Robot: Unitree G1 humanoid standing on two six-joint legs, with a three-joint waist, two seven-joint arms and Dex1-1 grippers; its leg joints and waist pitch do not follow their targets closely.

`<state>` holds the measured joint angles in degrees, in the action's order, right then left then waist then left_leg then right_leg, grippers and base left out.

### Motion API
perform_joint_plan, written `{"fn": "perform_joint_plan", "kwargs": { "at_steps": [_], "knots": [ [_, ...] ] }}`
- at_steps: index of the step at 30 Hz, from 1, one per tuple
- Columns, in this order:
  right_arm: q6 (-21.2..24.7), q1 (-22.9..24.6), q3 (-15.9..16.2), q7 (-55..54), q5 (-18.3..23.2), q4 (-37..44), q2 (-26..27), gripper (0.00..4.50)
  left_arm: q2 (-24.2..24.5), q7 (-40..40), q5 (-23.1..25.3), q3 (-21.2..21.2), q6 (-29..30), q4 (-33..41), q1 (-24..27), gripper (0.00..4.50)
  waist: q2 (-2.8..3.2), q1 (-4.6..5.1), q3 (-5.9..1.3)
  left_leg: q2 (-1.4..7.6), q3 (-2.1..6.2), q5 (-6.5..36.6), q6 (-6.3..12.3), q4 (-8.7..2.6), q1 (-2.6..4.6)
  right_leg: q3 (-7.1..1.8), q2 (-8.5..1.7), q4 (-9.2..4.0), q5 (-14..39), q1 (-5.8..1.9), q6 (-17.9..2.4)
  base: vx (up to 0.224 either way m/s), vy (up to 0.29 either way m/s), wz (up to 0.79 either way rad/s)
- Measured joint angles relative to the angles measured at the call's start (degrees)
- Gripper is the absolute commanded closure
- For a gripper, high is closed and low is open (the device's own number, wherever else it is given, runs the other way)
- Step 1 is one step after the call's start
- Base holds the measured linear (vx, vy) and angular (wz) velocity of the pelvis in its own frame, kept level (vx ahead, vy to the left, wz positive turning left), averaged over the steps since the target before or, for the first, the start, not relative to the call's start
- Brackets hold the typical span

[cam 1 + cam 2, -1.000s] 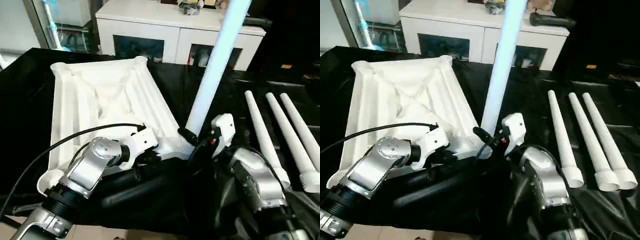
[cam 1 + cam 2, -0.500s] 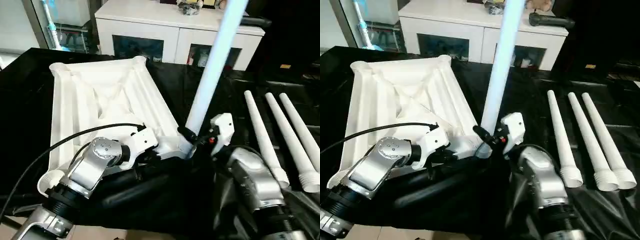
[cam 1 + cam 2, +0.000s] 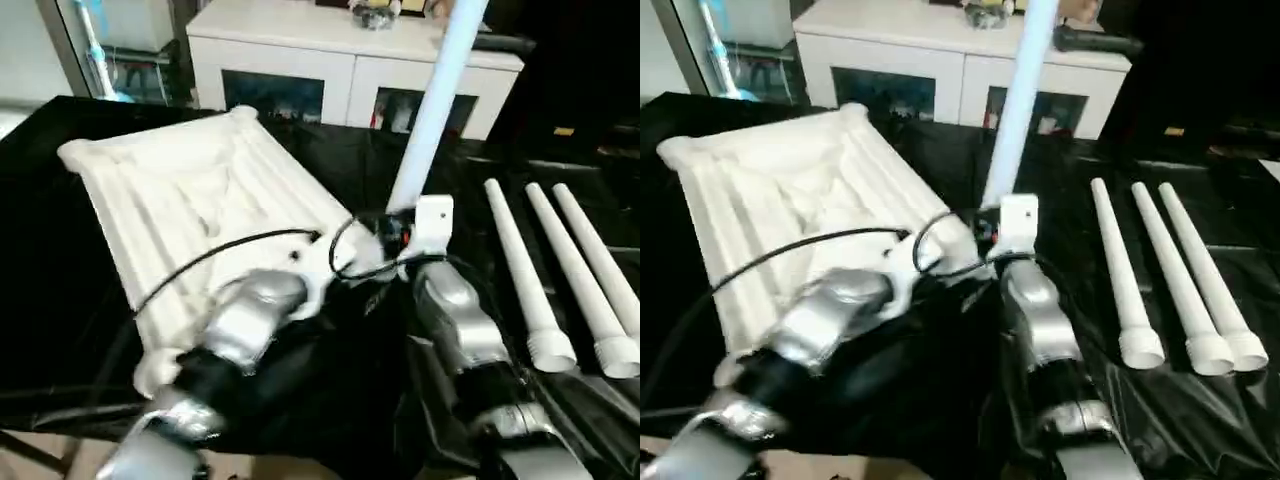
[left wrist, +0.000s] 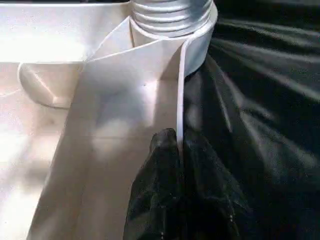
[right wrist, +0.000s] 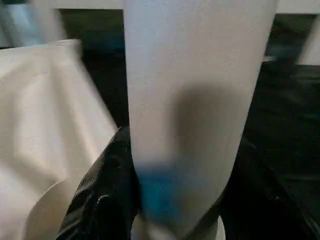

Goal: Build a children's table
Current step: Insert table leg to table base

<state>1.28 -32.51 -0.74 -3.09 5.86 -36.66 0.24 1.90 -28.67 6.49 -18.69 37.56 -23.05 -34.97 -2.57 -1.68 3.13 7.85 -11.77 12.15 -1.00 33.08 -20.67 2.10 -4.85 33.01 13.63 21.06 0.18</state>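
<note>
The white plastic tabletop (image 3: 190, 215) is lying upside down on the black-covered table (image 3: 60, 290), with its ribbed underside facing up, toward the left side of this table. Its far corners are pointing to the white cabinet with glass doors (image 3: 350, 70) that is standing behind the far edge of the table.

One white tube leg (image 3: 435, 100) is standing nearly upright at the near right corner of the tabletop, leaning a little to the right at its top. In the left wrist view its threaded end (image 4: 170, 12) is sitting in the round corner socket (image 4: 200, 37) of the tabletop.

The right gripper (image 5: 170, 200) is holding this leg low down, with its black fingers (image 5: 107, 185) half spread and pressing on both sides of the tube. The left gripper (image 4: 177, 190) is pinching the thin side rim of the tabletop (image 4: 181, 100) just beside that socket, with its fingers pressed nearly together on the rim.

Three more tube legs (image 3: 560, 265) are lying side by side on the right part of the table, close to each other and well apart from the tabletop. Their wide threaded ends are pointing to the near edge and their thin ends to the far edge.
</note>
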Motion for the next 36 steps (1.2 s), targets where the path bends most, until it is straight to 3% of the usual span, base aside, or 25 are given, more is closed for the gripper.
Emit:
{"fn": "perform_joint_plan", "kwargs": {
  "at_steps": [4, 8, 13, 21, 29, 31, 36],
  "knots": [
    [-2.7, -3.3, -0.7, -8.4, -2.3, -4.5, 1.5, 2.64, -5.0, 5.9, -0.1, 1.2, 4.3, -0.8, -1.8, 4.5, -0.64, -0.12, -0.06, -0.03, -0.28, -0.4, 0.72, 0.39, -0.48, 0.12, -0.3, 0.09, -2.0, 0.04, 0.0, 0.046, 0.005, 0.0],
    [-4.7, -5.4, -2.1, -13.5, -2.3, -7.2, 2.7, 2.64, -6.9, 8.1, -0.1, 2.0, 4.9, -1.5, -2.9, 4.5, -0.66, -0.32, -0.07, -0.02, -0.3, -0.4, 0.83, 0.16, -0.89, 0.21, -0.29, 0.12, -1.9, 0.52, 0.1, 0.028, -0.004, 0.0],
    [-8.5, -6.0, -3.6, -15.1, -1.9, -9.2, 3.6, 2.64, -7.3, 8.8, -0.1, 2.0, 5.1, -1.6, -3.2, 4.5, -0.66, -0.3, -0.07, 0.02, -0.31, -0.5, 1.45, 0.47, -1.38, 0.25, -0.3, 0.16, -2.0, 0.83, 0.1, 0.0, 0.0, 0.0],
    [-11.6, -6.9, -5.6, -13.5, -0.4, -11.3, 4.3, 2.64, -6.7, 9.1, -0.2, 2.4, 5.0, -2.5, -3.8, 4.5, -0.7, -0.06, -0.02, 0.03, -0.36, -0.4, 1.27, 0.62, -1.39, 0.19, -0.32, 0.18, -2.0, 0.81, 0.1, 0.0, 0.0, 0.0],
    [-11.5, -4.0, -5.4, -3.1, 1.7, -8.3, 3.8, 2.64, 0.5, 1.3, -0.3, -0.4, -0.3, 0.6, -1.5, 4.5, -0.44, 0.34, 0.06, 0.13, -0.36, -0.5, 1.26, 0.6, -1.24, 0.2, -0.29, 0.49, -2.0, 0.86, 0.1, 0.0, 0.0, 0.0],
    [-10.1, -2.4, -4.0, 1.6, 2.8, -6.0, 3.1, 2.64, 3.8, -2.3, -0.9, -0.5, -1.3, 2.6, -0.3, 4.5, -0.42, 0.6, 0.07, 0.21, -0.36, -0.5, 1.19, 0.59, -1.17, 0.21, -0.21, 0.57, -2.0, 0.86, 0.1, 0.0, 0.0, 0.0],
    [-1.2, 1.5, 0.4, 16.7, 6.2, 2.0, -1.3, 2.64, 13.7, -11.7, -3.3, -0.9, -5.8, 8.2, 3.9, 4.5, -0.39, 1.45, 0.06, 0.33, -0.35, -0.6, 1.0, 0.53, -1.02, 0.21, -0.1, 0.76, -2.0, 0.86, 0.1, 0.0, 0.0, 0.0]
  ]
}}
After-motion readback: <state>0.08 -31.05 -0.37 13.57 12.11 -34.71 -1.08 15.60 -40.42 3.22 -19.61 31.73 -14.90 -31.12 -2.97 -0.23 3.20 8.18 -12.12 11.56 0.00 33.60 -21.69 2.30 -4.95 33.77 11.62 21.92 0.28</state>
